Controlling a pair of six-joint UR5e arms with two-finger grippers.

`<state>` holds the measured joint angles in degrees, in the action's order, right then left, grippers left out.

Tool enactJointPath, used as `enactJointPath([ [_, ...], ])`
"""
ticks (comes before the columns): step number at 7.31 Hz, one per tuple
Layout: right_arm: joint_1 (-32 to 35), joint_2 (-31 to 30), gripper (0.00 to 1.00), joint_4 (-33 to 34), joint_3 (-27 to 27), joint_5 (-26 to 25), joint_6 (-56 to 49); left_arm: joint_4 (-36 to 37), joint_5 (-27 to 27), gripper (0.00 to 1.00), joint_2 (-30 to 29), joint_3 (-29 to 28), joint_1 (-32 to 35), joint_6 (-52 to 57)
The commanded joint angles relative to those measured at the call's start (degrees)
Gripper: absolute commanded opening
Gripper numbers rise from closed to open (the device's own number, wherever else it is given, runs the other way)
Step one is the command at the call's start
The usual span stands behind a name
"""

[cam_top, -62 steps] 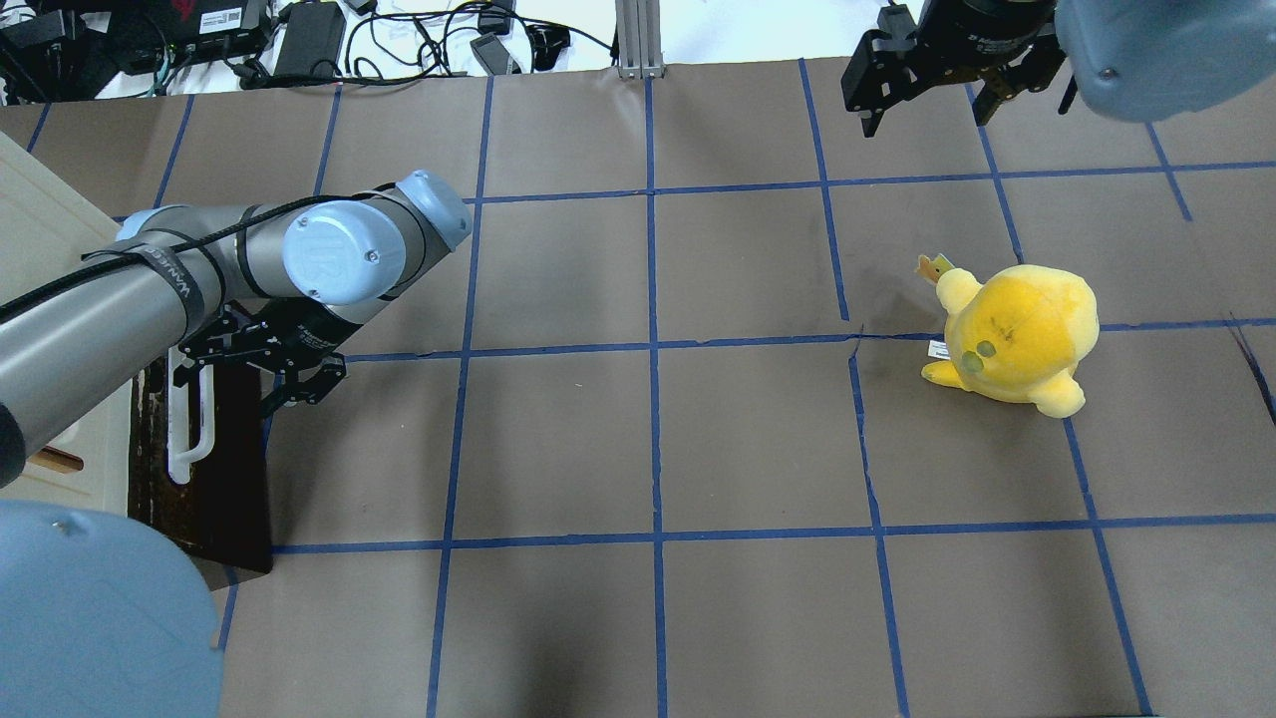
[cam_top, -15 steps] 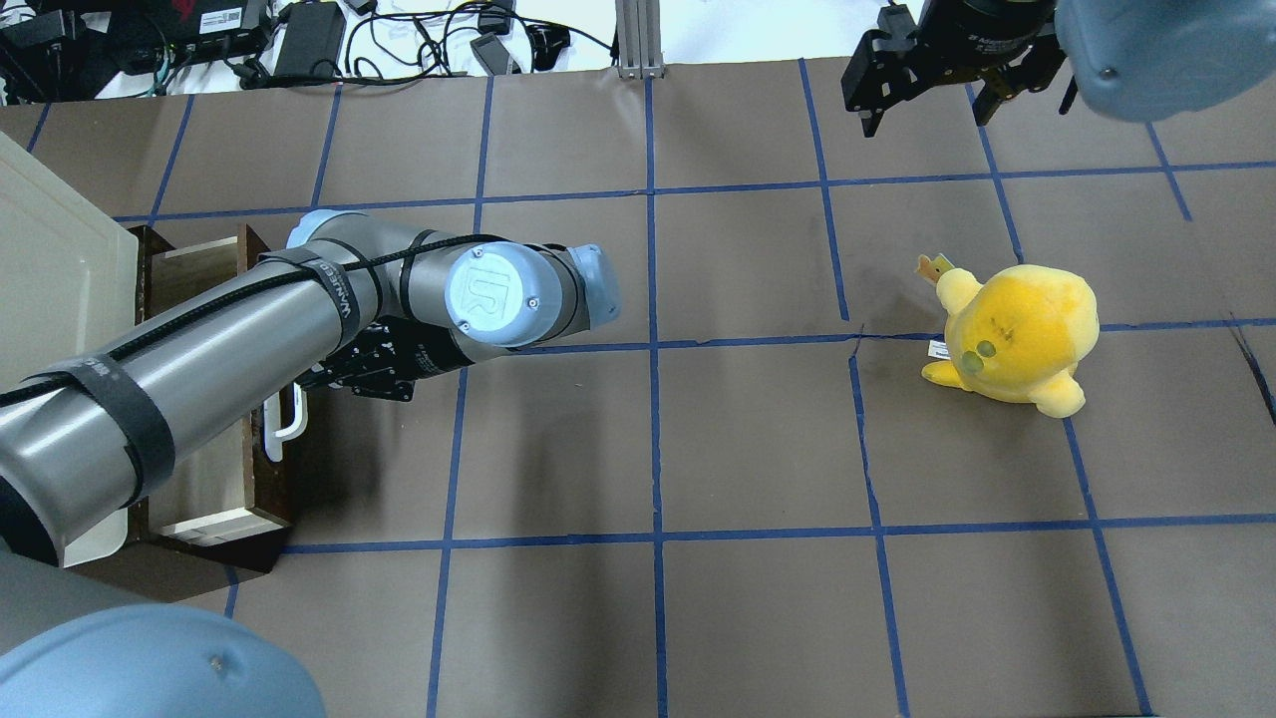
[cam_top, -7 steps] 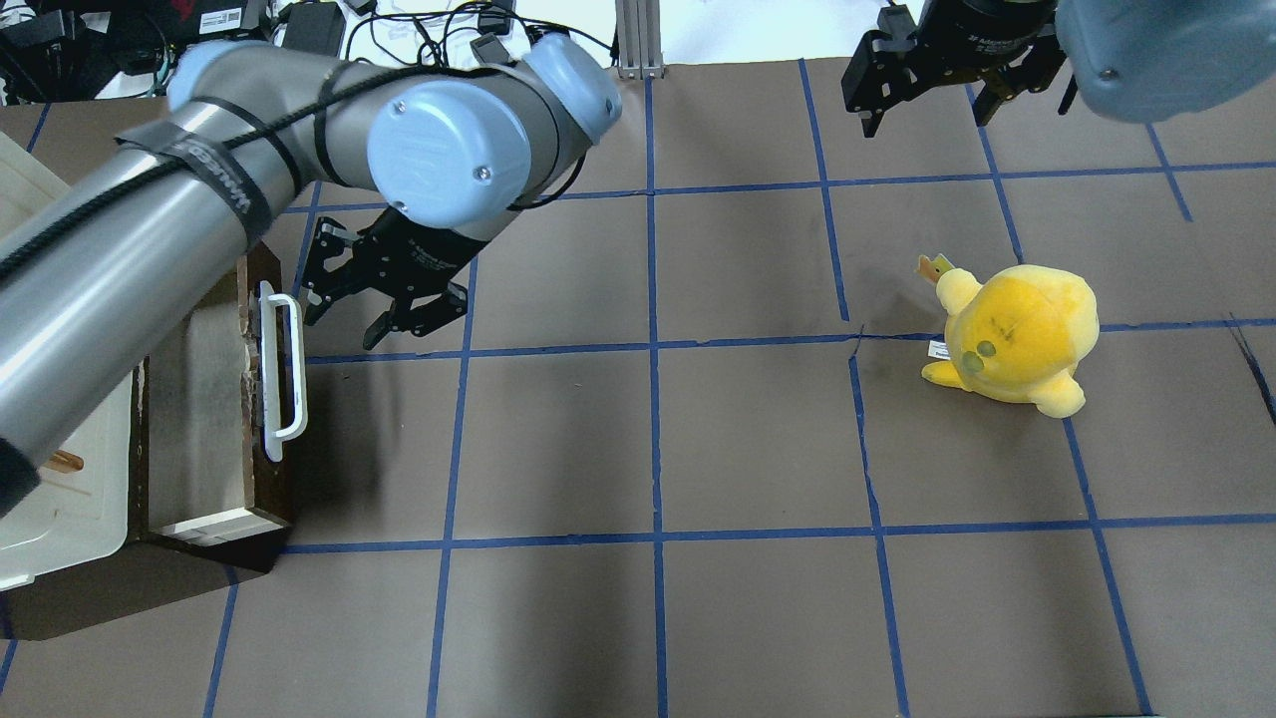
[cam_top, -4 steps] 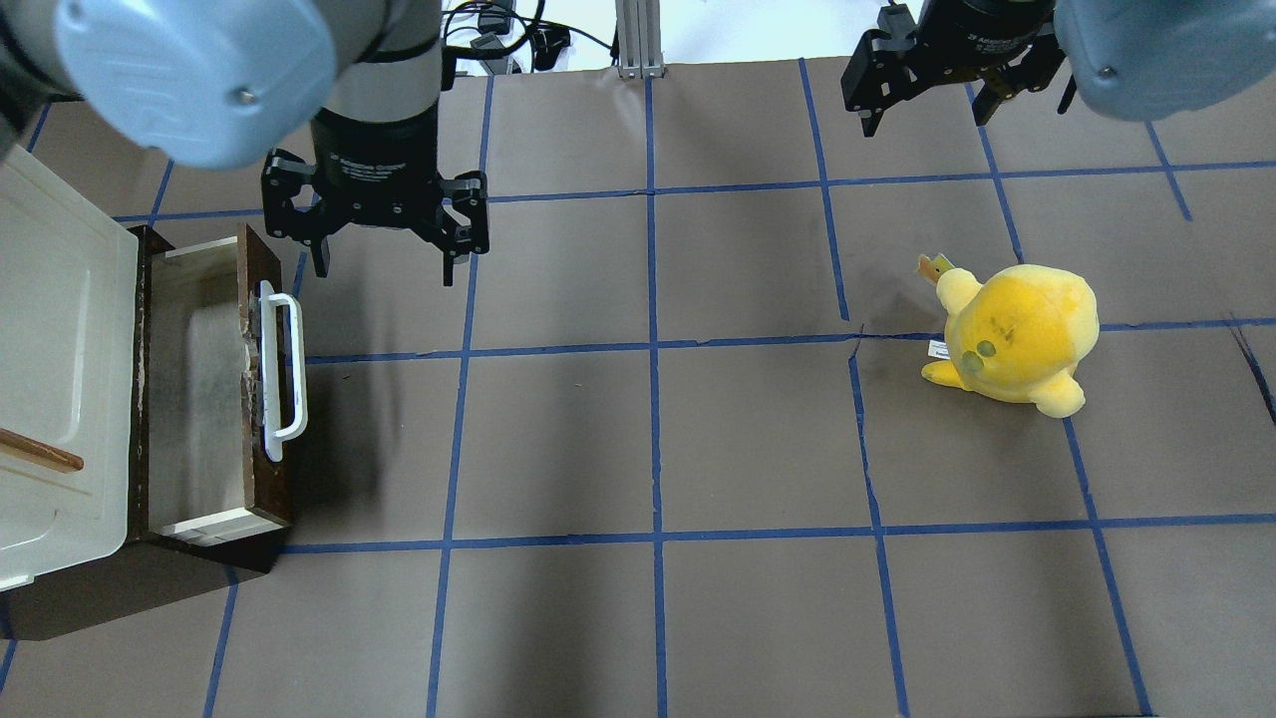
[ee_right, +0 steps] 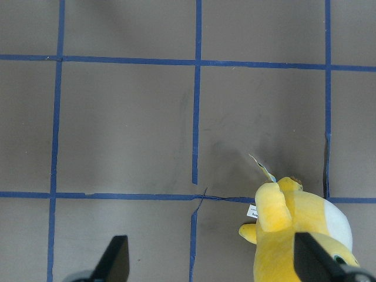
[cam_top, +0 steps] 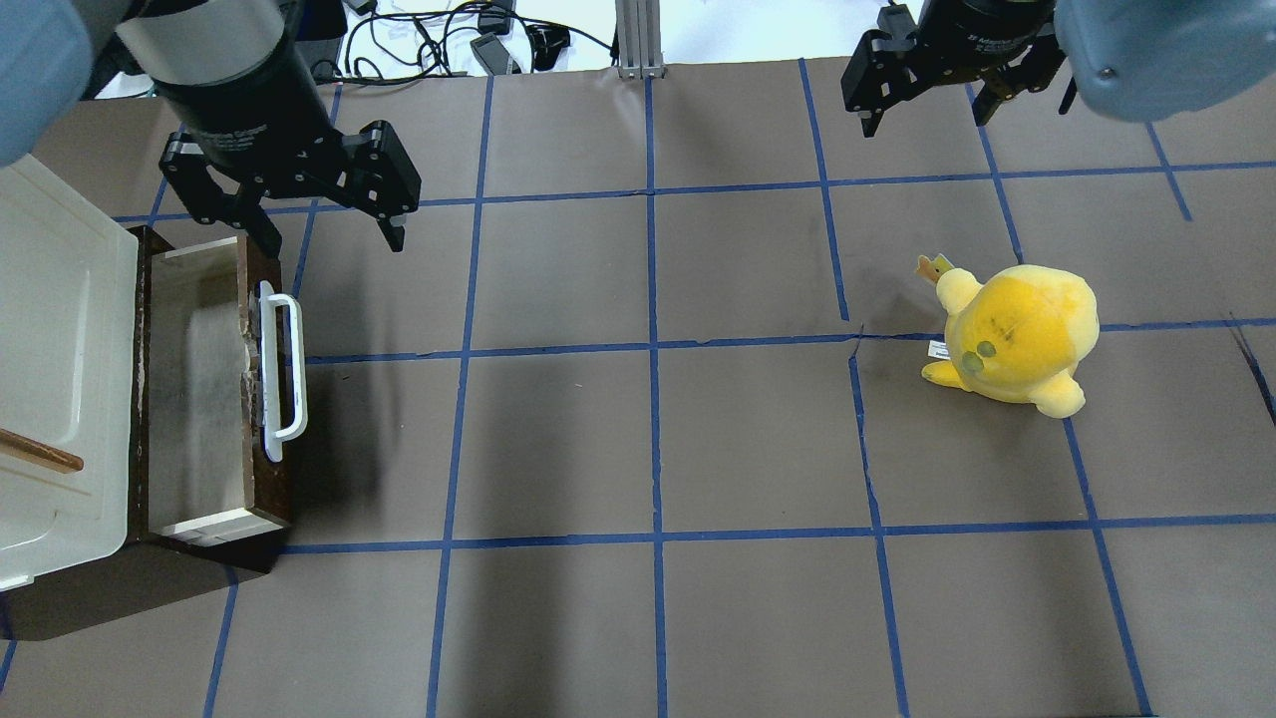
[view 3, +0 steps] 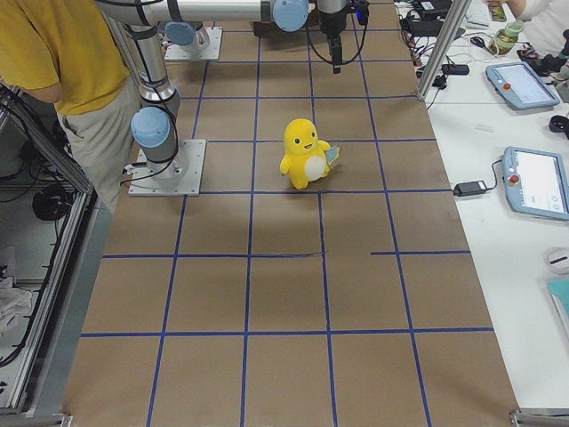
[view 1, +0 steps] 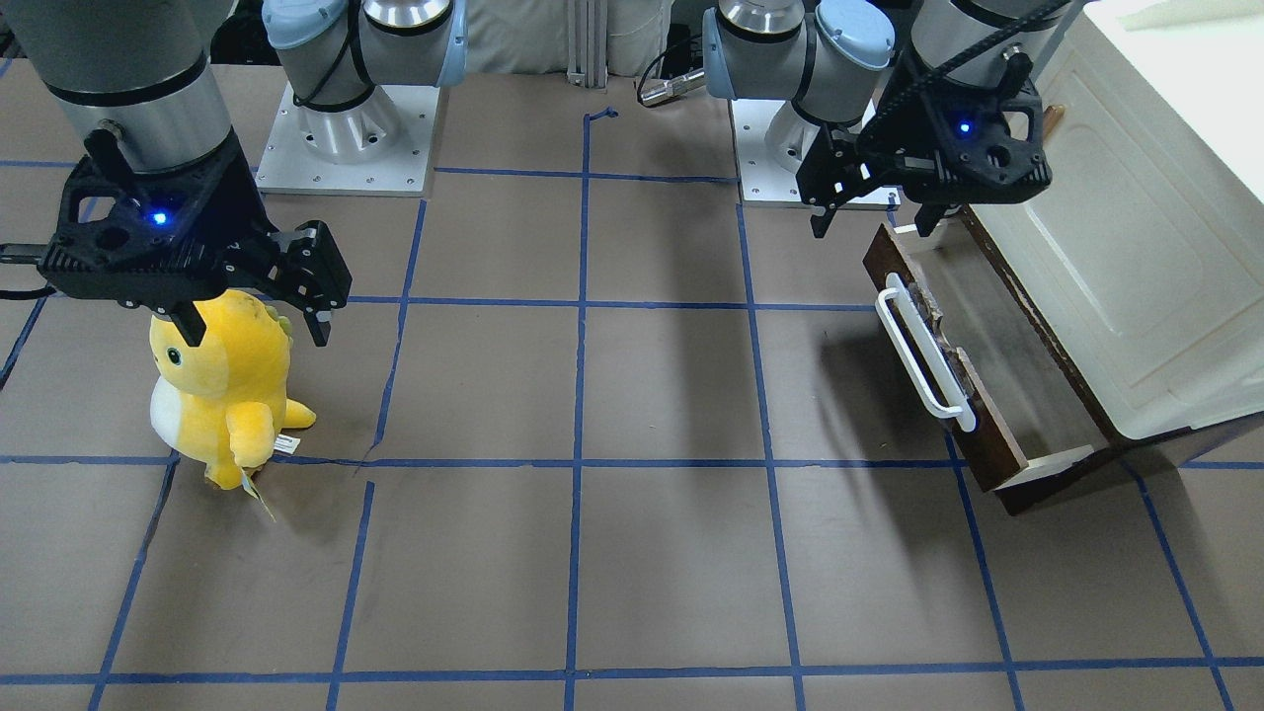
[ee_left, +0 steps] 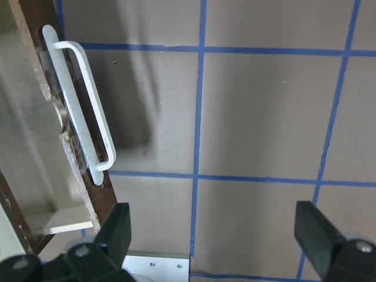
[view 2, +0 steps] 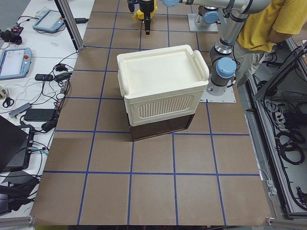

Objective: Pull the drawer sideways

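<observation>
The dark brown drawer (cam_top: 194,384) stands pulled out of the cream-white cabinet (cam_top: 55,339), its pale inside showing. Its white bar handle (cam_top: 283,371) faces the table's middle; it also shows in the front view (view 1: 926,351) and the left wrist view (ee_left: 82,108). My left gripper (cam_top: 332,237) is open and empty, raised above the table just beyond the drawer's far end, apart from the handle. In the left wrist view (ee_left: 214,235) nothing lies between its fingers. My right gripper (cam_top: 927,120) is open and empty, high near the table's far right.
A yellow plush toy (cam_top: 1017,339) stands on the right half of the table, below and in front of the right gripper (view 1: 255,331). Cables and devices (cam_top: 399,40) lie beyond the far edge. A person in yellow (view 2: 273,24) stands by the robot's base.
My left gripper pulled the drawer out by its handle, let go, then rose and swung away toward the table's far side. The drawer stays open. The right arm has not moved.
</observation>
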<state>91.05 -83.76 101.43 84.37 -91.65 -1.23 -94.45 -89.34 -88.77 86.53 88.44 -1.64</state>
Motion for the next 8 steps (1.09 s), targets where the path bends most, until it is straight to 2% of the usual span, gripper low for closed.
enactJointPath([
  [1, 0.0, 0.0, 1.00, 0.0, 0.0, 0.0, 0.0, 1.6, 0.4, 1.00, 0.4, 0.6, -1.1, 0.9],
  [8, 0.0, 0.0, 1.00, 0.0, 0.0, 0.1, 0.0, 1.5, 0.4, 1.00, 1.1, 0.4, -1.5, 0.7],
])
